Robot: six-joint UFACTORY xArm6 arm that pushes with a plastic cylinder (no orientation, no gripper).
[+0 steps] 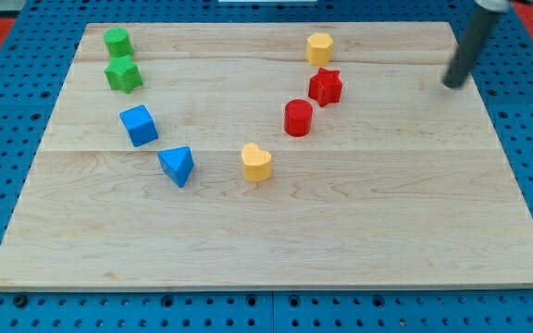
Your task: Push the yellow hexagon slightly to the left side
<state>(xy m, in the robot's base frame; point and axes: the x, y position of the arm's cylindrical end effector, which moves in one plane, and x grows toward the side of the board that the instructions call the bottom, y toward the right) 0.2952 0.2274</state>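
The yellow hexagon (319,46) stands near the view's top, right of centre, on the wooden board (415,213). My tip (452,84) rests on the board far to the hexagon's right and a little lower, well apart from it. The dark rod slants up to the view's top right corner. A red star (325,86) sits just below the hexagon, and a red cylinder (298,117) lies lower left of the star. No block touches my tip.
A yellow heart (257,162) lies near the middle. A blue cube (139,125) and a blue triangle (177,166) are at the left. A green cylinder (117,42) and a green star (122,75) stand at the top left. A blue pegboard (17,55) surrounds the board.
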